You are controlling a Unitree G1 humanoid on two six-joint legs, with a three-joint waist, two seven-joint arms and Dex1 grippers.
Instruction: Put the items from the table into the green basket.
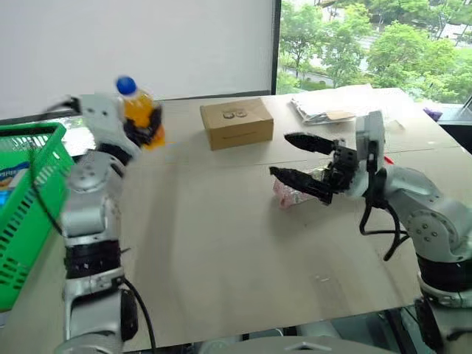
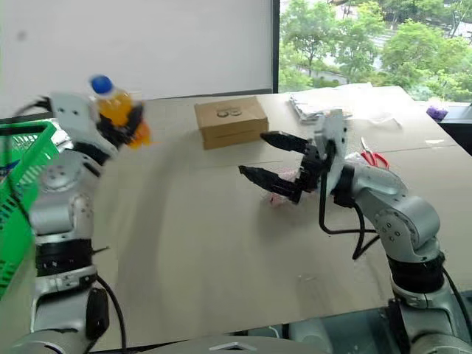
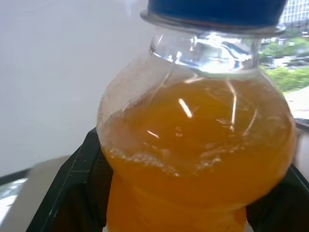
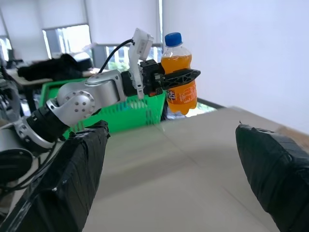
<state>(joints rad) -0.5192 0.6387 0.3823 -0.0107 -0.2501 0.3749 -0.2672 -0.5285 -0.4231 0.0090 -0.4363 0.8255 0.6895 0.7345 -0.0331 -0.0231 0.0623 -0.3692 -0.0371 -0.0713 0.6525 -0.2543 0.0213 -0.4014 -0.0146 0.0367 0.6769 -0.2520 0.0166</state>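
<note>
Table (image 1: pixel 221 251) | left pincer (image 4: pixel 166 79) grips bottle (image 4: pixel 178 77) | right pincer (image 1: pixel 299 158) spread

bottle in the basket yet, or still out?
Out. The left pincer holds the orange bottle upright in the air, beside the green basket, not inside it.

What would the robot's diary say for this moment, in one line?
left end effector: holds orange drink bottle aloft | right end effector: open, empty | green basket: left | pink packet: on table

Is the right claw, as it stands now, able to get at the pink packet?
Probably yes: the right claw hangs open well above the pink packet, with nothing between them.
</note>
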